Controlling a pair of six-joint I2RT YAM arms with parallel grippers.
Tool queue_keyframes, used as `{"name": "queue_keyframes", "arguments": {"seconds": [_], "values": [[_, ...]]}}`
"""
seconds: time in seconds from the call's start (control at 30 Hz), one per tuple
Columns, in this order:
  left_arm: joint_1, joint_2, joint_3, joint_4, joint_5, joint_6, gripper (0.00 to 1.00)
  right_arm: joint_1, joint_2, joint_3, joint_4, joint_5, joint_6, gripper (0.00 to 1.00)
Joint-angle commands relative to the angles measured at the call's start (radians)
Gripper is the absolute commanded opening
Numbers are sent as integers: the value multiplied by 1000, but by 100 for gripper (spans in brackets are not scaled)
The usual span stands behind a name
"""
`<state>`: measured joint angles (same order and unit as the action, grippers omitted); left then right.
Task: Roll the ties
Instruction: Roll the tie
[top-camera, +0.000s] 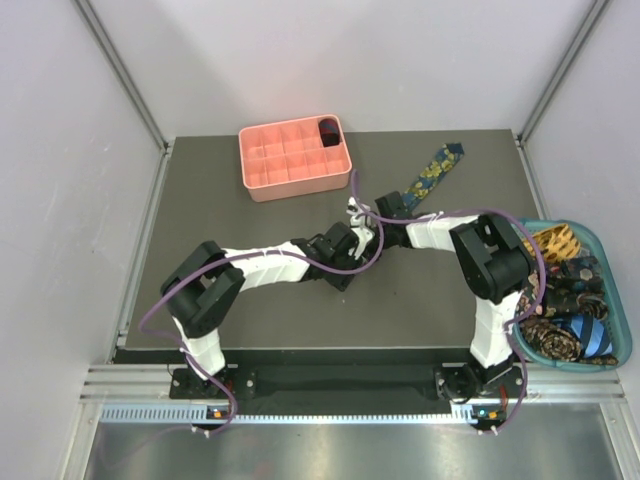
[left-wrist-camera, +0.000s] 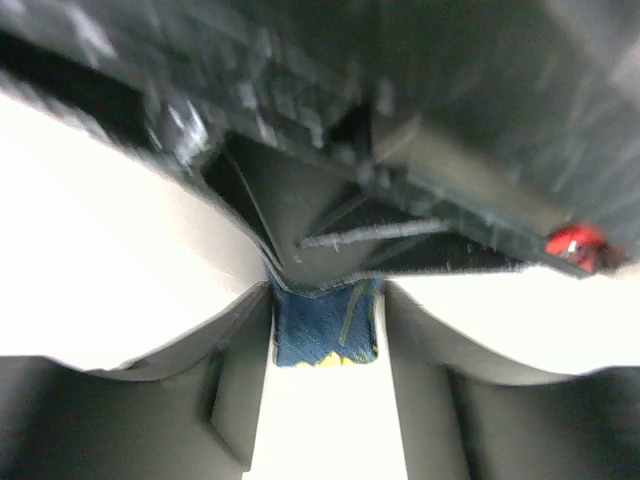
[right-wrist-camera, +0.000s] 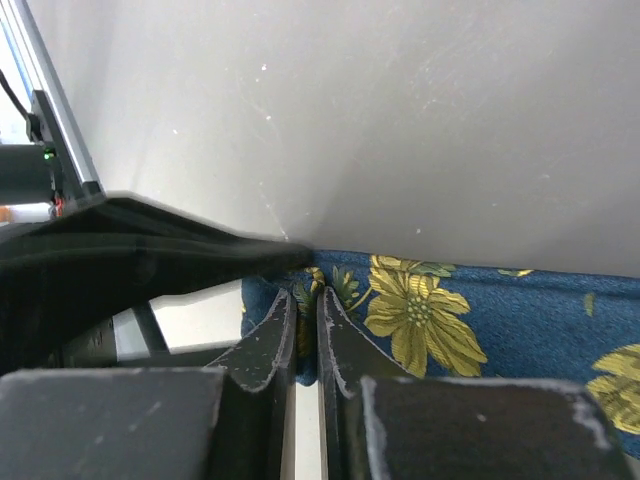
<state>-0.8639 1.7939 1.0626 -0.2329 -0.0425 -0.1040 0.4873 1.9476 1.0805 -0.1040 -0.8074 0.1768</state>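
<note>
Three pale walls (top-camera: 330, 60) around dark table (top-camera: 220, 200)

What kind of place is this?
Probably a robotics test cell: left arm and right arm bolted to a dark table, plain white walls around it, pink tray, basket of ties.
</note>
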Motion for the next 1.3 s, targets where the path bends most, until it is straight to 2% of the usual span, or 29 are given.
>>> {"name": "queue_keyframes", "arguments": {"seconds": [0.0,0.1,0.37,0.53,0.57,0.67,1.07,1.27], "values": [[-6,19,17,-51,13,-31,55,-30,13,-2,20,28,-36,0],[-6,25,49,-57,9,-25,61,-30,27,7,21,17,-40,0],[-1,81,111,-69,-5,-17,59,-30,34,4,24,14,-43,0],[8,91,108,-69,1,-19,46,-30,31,2,26,10,-43,0],[9,87,94,-68,3,-22,40,-30,33,2,26,8,-43,1],[8,75,70,-65,7,-31,33,-29,30,4,33,7,-33,12],[8,47,-39,-31,26,-56,27,-92,-53,-25,164,10,147,32],[8,58,-36,-45,32,-54,26,-138,-131,-71,248,79,222,32]]}}
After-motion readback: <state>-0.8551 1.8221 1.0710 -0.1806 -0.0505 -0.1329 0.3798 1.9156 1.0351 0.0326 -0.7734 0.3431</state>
